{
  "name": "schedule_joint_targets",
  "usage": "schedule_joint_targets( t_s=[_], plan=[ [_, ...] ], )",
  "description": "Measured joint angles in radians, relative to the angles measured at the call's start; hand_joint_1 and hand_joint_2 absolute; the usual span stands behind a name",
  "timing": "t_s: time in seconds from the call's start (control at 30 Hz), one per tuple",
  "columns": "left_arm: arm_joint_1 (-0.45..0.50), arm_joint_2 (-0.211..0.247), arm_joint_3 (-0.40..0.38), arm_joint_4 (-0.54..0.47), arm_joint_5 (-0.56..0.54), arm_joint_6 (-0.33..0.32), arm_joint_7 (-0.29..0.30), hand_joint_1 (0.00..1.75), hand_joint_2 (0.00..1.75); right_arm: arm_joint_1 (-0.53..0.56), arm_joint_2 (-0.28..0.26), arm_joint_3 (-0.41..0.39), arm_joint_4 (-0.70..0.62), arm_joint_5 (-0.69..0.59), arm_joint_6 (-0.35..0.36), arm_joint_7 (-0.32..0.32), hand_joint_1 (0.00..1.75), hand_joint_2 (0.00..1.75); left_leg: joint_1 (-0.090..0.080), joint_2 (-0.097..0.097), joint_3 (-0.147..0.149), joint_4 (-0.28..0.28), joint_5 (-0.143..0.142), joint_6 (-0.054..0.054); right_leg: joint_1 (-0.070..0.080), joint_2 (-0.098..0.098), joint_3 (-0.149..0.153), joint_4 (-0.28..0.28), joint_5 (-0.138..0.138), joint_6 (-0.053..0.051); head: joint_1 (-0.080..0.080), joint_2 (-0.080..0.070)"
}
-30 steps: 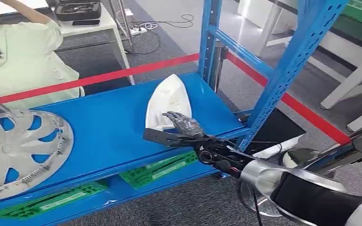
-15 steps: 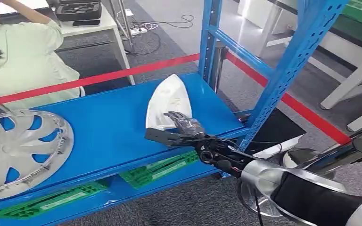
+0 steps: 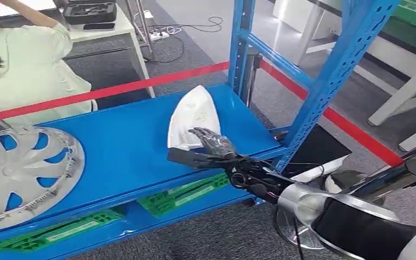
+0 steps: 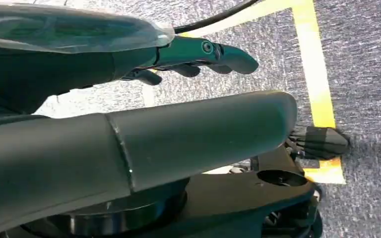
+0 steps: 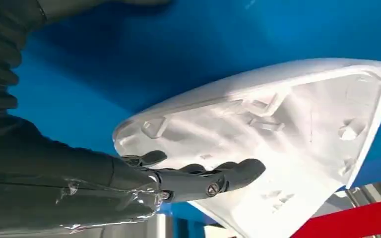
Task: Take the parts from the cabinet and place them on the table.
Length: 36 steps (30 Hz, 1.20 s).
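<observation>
Fingers (image 5: 238, 173) of the right hand (image 3: 208, 147) spread over the near edge of a white triangular part (image 3: 190, 116), not visibly gripping it. The part lies on the blue cabinet shelf (image 3: 124, 146) beside a silver wheel cover (image 3: 16, 173); both await removal.

Blue shelf (image 3: 124, 146) lay bare between silver wheel cover (image 3: 21, 168) at left and white part (image 3: 192, 116) at right; room there for hand. Right hand (image 3: 208, 147) reached over near edge, fingers on white part. Blue upright (image 3: 330, 76) stood just right of part, second upright (image 3: 241, 43) behind it. Red tape (image 3: 114, 89) crossed along far side.
</observation>
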Motion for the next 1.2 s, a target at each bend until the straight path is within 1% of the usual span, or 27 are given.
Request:
schedule_joint_targets(
  t_s=[0.17, 0.23, 0.4, 0.6, 0.9, 1.2],
  plan=[
    [0.0, 0.0, -0.003, 0.0, -0.006, -0.005, 0.0, 0.0, 0.0, -0.007, -0.005, 0.0, 0.0, 0.045, -0.005, 0.004, 0.0, 1.75, 0.0, 0.0, 0.0, 0.0, 0.0, 0.0, 0.0, 0.0, 0.001, 0.0, 0.0, 0.0, 0.0, 0.0],
    [0.0, 0.0, -0.003, 0.0, -0.008, -0.006, 0.0, 0.0, 0.0, -0.019, -0.012, 0.0, -0.001, 0.056, 0.004, 0.011, 0.0, 1.75, 0.0, 0.0, 0.0, 0.0, 0.0, 0.0, 0.0, 0.0, 0.001, 0.0, 0.0, 0.0, 0.0, 0.0],
    [-0.001, 0.0, -0.004, 0.0, -0.01, -0.012, 0.002, 0.0, 0.0, -0.053, -0.032, -0.005, -0.002, 0.068, 0.03, 0.023, 0.0, 1.75, 0.0, 0.0, 0.0, 0.0, 0.0, 0.0, 0.0, 0.0, 0.001, 0.0, 0.001, 0.0, 0.0, 0.0],
    [-0.001, 0.0, -0.006, 0.0, -0.008, -0.013, 0.003, 0.0, 0.0, -0.074, -0.038, -0.006, -0.002, 0.066, 0.036, 0.017, 0.0, 1.75, 0.0, 0.0, 0.0, 0.0, 0.0, 0.0, 0.0, 0.0, 0.001, 0.0, 0.001, 0.0, 0.0, 0.0],
    [-0.001, 0.0, -0.007, 0.0, -0.003, -0.012, 0.002, 0.0, 0.0, -0.077, -0.039, -0.007, 0.002, 0.025, 0.037, -0.026, 0.0, 1.75, 0.0, 0.0, 0.0, 0.0, 0.0, 0.0, 0.0, 0.0, 0.001, 0.0, 0.001, 0.0, 0.0, 0.0],
    [-0.002, 0.0, -0.018, 0.0, 0.004, -0.006, 0.001, 0.0, 0.0, -0.077, -0.039, -0.017, 0.015, -0.07, 0.084, -0.059, 0.0, 1.75, 0.0, 0.0, 0.0, 0.0, 0.0, 0.0, 0.0, 0.0, 0.001, 0.0, 0.001, 0.0, 0.0, 0.0]
  ],
)
